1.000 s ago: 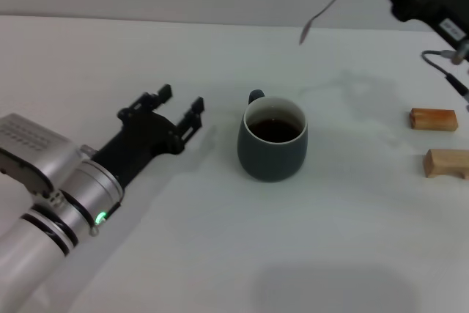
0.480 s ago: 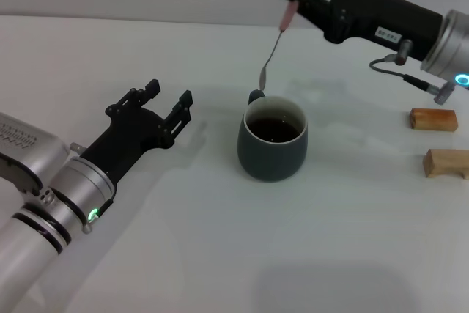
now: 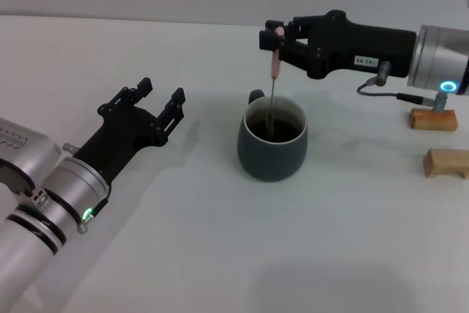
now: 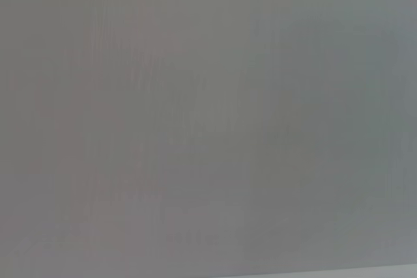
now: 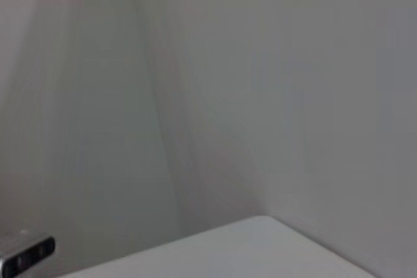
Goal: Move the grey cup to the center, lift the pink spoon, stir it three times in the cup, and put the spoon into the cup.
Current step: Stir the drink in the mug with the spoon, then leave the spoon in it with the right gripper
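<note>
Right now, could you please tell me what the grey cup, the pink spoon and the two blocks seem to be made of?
The grey cup looks ceramic: matte blue-grey outside, white inside. The pink spoon, held by the right pincer, seems to be a thin grey metal stem with a pale pink, perhaps plastic, handle. The blocks look like bare tan wood.

White table (image 3: pixel 220 254), grey cup (image 3: pixel 272 153) (mid-table), two wooden blocks (image 3: pixel 433 119) rightward

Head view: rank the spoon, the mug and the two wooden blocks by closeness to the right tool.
1. Pink spoon, held in the right tool.
2. Grey mug, just below.
3. Far wooden block, right side.
4. Near wooden block, right edge.
</note>
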You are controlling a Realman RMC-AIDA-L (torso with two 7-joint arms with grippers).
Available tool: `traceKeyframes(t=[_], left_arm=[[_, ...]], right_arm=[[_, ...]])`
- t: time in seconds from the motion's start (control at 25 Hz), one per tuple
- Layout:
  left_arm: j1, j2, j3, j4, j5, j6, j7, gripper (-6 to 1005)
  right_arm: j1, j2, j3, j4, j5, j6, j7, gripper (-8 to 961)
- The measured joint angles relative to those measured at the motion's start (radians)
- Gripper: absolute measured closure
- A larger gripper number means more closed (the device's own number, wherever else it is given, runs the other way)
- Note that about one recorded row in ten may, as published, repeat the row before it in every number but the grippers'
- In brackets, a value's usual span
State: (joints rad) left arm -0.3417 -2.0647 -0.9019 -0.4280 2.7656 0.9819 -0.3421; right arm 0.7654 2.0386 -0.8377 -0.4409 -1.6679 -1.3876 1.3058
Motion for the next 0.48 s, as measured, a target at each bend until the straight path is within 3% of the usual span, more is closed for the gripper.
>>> traceKeyframes(t=[0.48], left_arm=[[0.003, -0.002, 0.000, 0.012, 0.000, 0.002, -0.018, 382]], right_arm=[[0.016, 0.023, -0.063, 0.012, -0.016, 0.085, -0.006, 816]])
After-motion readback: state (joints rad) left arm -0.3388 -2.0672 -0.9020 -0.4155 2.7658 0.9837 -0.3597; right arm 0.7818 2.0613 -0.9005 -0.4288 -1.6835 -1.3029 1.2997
